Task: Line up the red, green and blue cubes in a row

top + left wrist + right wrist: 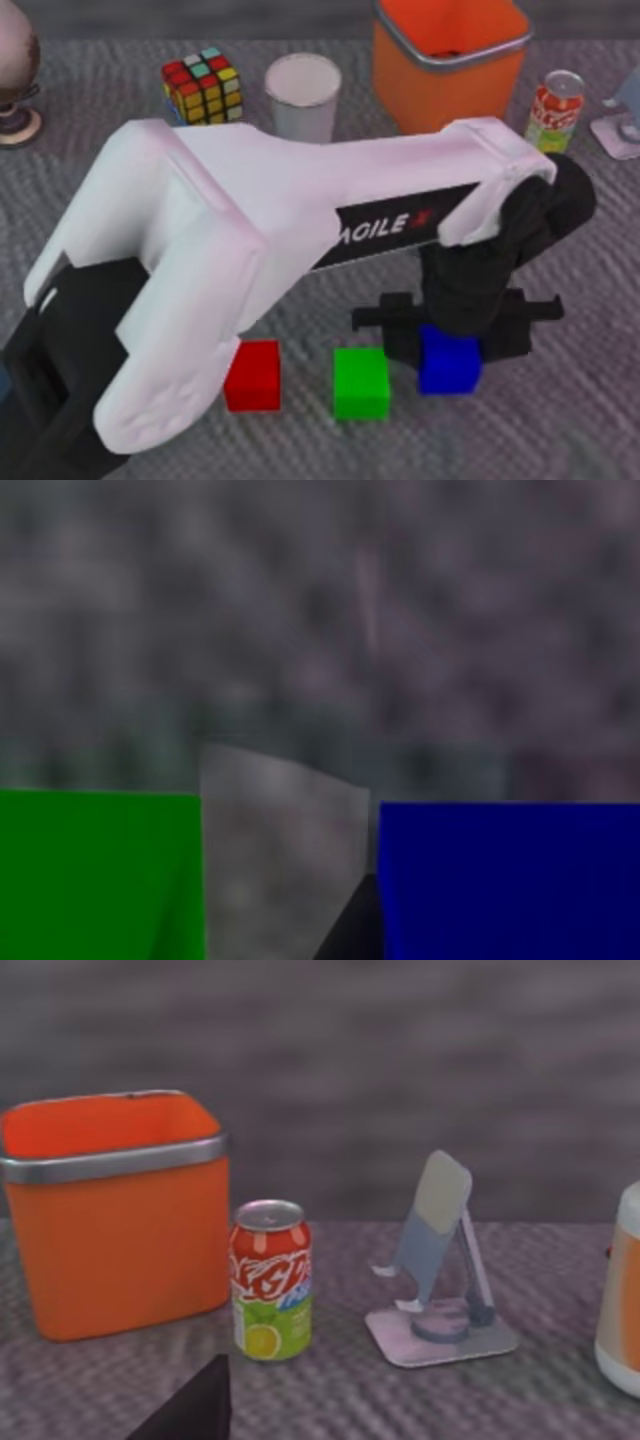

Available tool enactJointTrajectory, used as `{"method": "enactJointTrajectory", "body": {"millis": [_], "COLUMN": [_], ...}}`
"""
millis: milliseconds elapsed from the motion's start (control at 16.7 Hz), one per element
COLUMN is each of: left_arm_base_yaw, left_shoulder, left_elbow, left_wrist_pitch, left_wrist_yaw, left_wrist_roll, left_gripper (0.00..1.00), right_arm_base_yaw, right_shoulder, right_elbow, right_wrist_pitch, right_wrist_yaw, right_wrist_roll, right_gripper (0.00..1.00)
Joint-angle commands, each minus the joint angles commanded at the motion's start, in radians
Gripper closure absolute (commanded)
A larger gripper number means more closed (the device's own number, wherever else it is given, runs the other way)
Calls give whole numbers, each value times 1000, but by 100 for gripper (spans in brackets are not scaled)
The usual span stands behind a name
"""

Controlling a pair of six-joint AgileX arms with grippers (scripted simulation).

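Three cubes sit near the table's front edge in the top view: the red cube (pixel 252 375) on the left, the green cube (pixel 361 382) in the middle and the blue cube (pixel 450 368) on the right, slightly farther back than the other two. My left arm reaches across the table, and my left gripper (pixel 450 348) points down over the blue cube, shut on it. In the left wrist view a dark fingertip (pixel 350 930) lies against the blue cube (pixel 510 880), with the green cube (pixel 100 875) a gap away. My right gripper (pixel 195 1415) is parked out of the top view.
Along the back stand a multicoloured puzzle cube (pixel 203 85), a white cup (pixel 303 95), an orange bin (pixel 440 95), a soda can (pixel 555 110) and a phone stand (pixel 622 125). A round object on a base (pixel 15 75) is at the far left. A white bottle (pixel 622 1300) shows in the right wrist view.
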Motion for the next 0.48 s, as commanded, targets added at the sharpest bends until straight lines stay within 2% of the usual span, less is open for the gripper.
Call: {"method": "enactJointTrajectory", "body": {"millis": [240,480], "left_arm_base_yaw": [0,0], "left_shoulder": [0,0], "left_elbow": [-3,-3], "left_wrist_pitch": [3,3], "left_wrist_yaw": [0,0], "left_wrist_roll": [0,0], "left_gripper": [100,70], "right_arm_base_yaw": [0,0], "right_shoulder": [0,0], "right_elbow": [0,0], "right_wrist_pitch": [0,0], "right_wrist_yaw": [0,0], "right_wrist_roll": [0,0], "right_gripper": [0,0]}}
